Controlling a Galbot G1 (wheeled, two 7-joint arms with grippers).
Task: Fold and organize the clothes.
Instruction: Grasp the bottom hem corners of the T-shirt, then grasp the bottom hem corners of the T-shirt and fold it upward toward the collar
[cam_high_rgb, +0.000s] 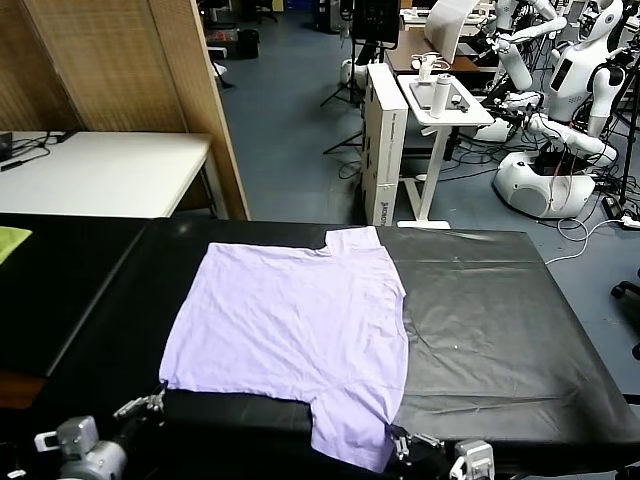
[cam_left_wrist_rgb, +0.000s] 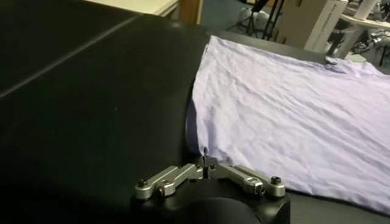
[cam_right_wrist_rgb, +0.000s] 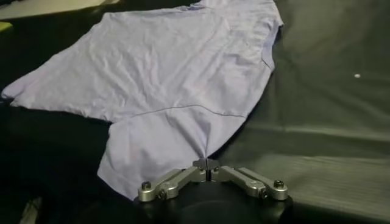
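A pale lavender, wrinkled short-sleeved T-shirt (cam_high_rgb: 295, 325) lies spread flat on the black padded table (cam_high_rgb: 500, 330) — left gripper (cam_high_rgb: 152, 402) pinches its near corner, right gripper (cam_high_rgb: 400, 440) pinches its near sleeve edge.

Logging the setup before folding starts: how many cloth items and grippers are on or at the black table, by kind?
Lavender T-shirt: 1
Yellow-green cloth scrap: 1
Grippers: 2, the left gripper and right gripper, each pinching the shirt's edge
Total: 4
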